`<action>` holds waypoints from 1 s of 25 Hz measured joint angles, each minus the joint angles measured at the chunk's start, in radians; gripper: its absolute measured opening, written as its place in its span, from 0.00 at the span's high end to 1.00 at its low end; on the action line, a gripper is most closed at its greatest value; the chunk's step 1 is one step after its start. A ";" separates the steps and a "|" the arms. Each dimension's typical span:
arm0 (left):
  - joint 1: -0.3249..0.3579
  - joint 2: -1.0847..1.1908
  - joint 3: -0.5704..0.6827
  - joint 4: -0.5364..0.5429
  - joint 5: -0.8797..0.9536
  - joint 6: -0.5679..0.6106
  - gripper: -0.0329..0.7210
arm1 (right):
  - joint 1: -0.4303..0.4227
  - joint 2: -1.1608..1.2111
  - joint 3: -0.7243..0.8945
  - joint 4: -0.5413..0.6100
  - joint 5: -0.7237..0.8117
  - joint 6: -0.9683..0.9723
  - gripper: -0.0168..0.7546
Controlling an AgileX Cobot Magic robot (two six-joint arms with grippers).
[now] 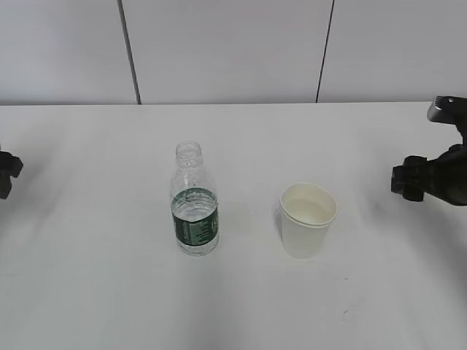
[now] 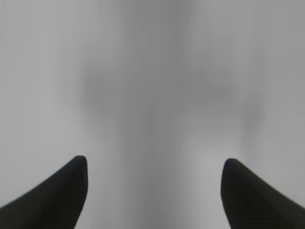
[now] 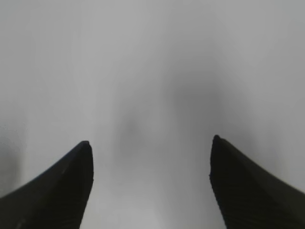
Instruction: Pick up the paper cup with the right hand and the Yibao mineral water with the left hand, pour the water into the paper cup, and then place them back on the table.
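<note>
White laminate forms the table (image 1: 109, 292), which fills most of the exterior view and is cut off at three edges; only its far edge is seen, against a grey panelled wall (image 1: 226, 51). Two arms are counted, both largely hidden. Of the right hand (image 1: 408, 179) only a black gripper end and a grey block are seen at the right border; of the left hand (image 1: 7, 173) only a dark tip is seen at the left border.

In each wrist view nothing is resolved but blurred pale surface between two black fingers. The left hand (image 2: 155, 164) is shown with its fingers spread wide and nothing between them; the right hand (image 3: 151, 145) is likewise spread and empty.

One Yibao mineral water (image 1: 194, 200) is counted, standing upright and capless left of centre, well apart from the left hand. One paper cup (image 1: 308, 219) is counted, upright near the bottle's right side but not touching it, well apart from the right hand. Liquid inside the cup cannot be made out with certainty.
</note>
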 joint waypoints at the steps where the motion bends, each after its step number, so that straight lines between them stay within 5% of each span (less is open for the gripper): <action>1: 0.000 0.000 -0.004 0.000 0.025 0.000 0.27 | 0.000 -0.002 -0.021 0.000 0.073 -0.009 0.21; 12: 0.000 0.000 -0.012 -0.091 0.318 0.061 0.31 | 0.000 -0.005 -0.320 -0.002 0.696 -0.082 0.21; 17: 0.000 0.000 -0.057 -0.205 0.492 0.123 0.31 | 0.000 -0.005 -0.427 -0.004 0.886 -0.084 0.21; 25: 0.000 -0.041 -0.161 -0.291 0.516 0.130 0.31 | 0.000 -0.005 -0.544 -0.025 1.128 -0.085 0.21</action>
